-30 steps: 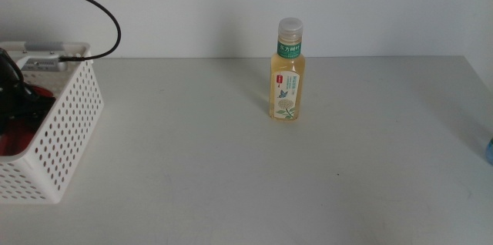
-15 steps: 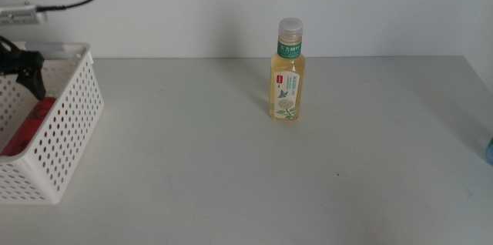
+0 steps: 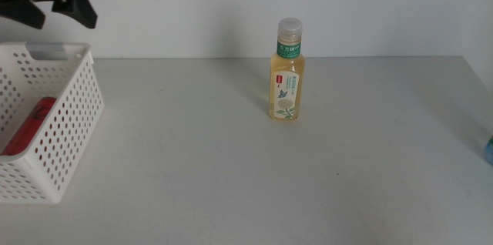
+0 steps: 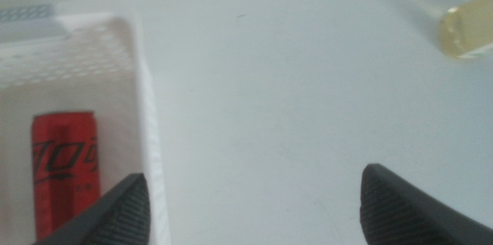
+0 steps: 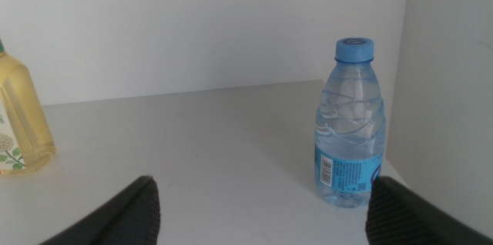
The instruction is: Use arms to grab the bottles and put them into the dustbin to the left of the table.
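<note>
on my middle feed the left gripper (image 3: 65, 2) hangs up at about ten o'clock, above the dustbin (image 3: 73, 122), its dark jaws spread apart with nothing between them. the left wrist feed agrees: the jaw tips stand wide apart, the left one over the bin's side and the right one over bare table (image 3: 231, 168). the dustbin sits at nine o'clock on the table's left edge, and the red can (image 3: 29, 125) lies on its side inside it, label up in the wrist feed (image 4: 65, 172). at roughly one o'clock from the table's middle, the tea bottle (image 3: 288, 72) stands upright, well apart from the bin. far over at three o'clock i only catch a sliver of blue at the frame edge. the right wrist feed shows the right gripper (image 5: 262, 214) open and empty, well above the table, with the water bottle (image 5: 348, 125) upright near the table's edge ahead of it.
</note>
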`<state>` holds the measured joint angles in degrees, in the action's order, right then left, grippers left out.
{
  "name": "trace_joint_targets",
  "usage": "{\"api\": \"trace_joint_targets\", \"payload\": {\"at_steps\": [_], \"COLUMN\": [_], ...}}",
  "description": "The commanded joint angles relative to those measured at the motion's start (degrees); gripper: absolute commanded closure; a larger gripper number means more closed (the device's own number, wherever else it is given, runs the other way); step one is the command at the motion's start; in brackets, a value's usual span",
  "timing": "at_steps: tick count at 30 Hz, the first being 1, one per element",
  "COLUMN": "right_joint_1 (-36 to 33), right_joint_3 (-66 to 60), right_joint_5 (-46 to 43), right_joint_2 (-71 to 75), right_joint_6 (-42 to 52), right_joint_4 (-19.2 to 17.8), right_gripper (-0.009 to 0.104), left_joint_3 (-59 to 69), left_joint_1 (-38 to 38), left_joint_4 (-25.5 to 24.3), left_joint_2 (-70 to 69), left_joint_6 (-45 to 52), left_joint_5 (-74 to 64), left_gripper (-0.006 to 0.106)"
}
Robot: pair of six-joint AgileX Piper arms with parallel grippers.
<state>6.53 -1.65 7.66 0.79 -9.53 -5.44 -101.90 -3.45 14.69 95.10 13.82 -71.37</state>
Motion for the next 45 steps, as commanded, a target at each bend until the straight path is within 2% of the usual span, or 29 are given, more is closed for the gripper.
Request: {"api": "trace_joint_targets", "payload": {"at_steps": [1, 7, 12, 19, 27, 38, 42, 45], "right_joint_1": [0.3, 0.3, 0.3, 0.3, 0.3, 0.3, 0.3, 0.3], "right_joint_3": [0.5, 0.5, 0.5, 0.5, 0.5, 0.5, 0.5, 0.5], "right_joint_5": [-4.0, -4.0, -4.0, -4.0, -4.0, -4.0, -4.0, -4.0], "right_joint_2": [1.2, 1.2, 1.2, 1.2, 1.2, 1.2, 1.2, 1.2], "right_joint_6": [0.4, 0.4, 0.4, 0.4, 0.4, 0.4, 0.4, 0.4], "right_joint_4": [-0.7, -0.7, -0.7, -0.7, -0.7, -0.7, -0.7, -0.7], "right_gripper": [0.001, 0.001, 0.001, 0.001, 0.001, 0.001, 0.001, 0.001], "left_joint_3": [-1.5, 7.8, 20.7, 39.3, 54.0, 58.0, 62.3, 68.6], "left_joint_1": [4.5, 15.7, 24.8, 33.3, 34.9, 34.8, 35.8, 37.9], "left_joint_4": [-0.4, -2.8, -6.2, -9.8, -10.7, -10.5, -9.5, -9.4], "left_joint_2": [-4.8, -13.0, -22.1, -33.9, -43.4, -43.9, -42.4, -40.9], "left_joint_6": [0.0, 0.0, -0.9, -6.9, -10.1, -9.7, -7.9, -7.8], "left_joint_5": [-1.6, 12.4, 27.6, 42.3, 50.1, 51.6, 61.8, 74.7], "left_gripper": [0.007, 0.007, 0.007, 0.007, 0.007, 0.007, 0.007, 0.007]}}
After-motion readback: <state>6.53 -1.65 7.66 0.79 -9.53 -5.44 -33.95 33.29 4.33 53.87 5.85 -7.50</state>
